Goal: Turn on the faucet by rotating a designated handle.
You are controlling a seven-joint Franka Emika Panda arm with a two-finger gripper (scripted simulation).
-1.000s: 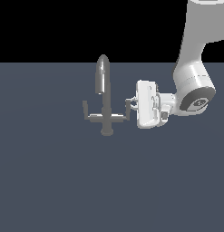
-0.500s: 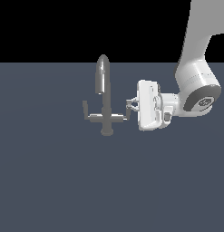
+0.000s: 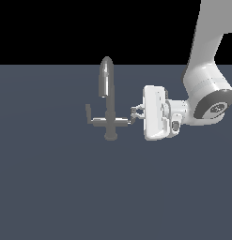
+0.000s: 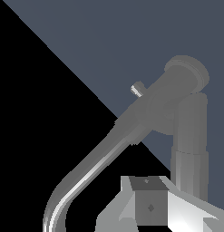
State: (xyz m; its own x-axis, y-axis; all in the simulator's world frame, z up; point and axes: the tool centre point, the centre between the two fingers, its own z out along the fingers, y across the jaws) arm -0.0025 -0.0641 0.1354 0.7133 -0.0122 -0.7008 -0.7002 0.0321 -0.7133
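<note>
- The faucet (image 3: 108, 110) is seen standing upright on the dark blue-grey surface (image 3: 65, 187), left of centre in the exterior view.
- Its narrow arched spout (image 3: 105, 77) rises above a round base (image 3: 109, 136), and a crossbar with 2 short arms is carried between them.
- The handle (image 3: 128, 120) is formed by the arm on the exterior view's right; its stubby tip is turned upward.
- The matching arm (image 3: 89, 114) is placed on the exterior view's left, well apart from the arm's hand.
- The white arm (image 3: 206, 89) is brought in from the exterior view's upper right, with the hand (image 3: 157, 113) held level and pointed toward the faucet.
- The fingers (image 3: 135, 111) are met right at the handle's tip in the exterior view; whether they touch it cannot be told.
- It cannot be told whether the fingers are spread or pressed together: they appear small and overlapped there, though both pale fingers are shown in the wrist view.
- In the wrist view the spout (image 4: 93, 165) is shown sweeping past close to the camera, with the base (image 4: 186, 72) seen beyond and the handle (image 4: 190, 145) just beside the fingers.
</note>
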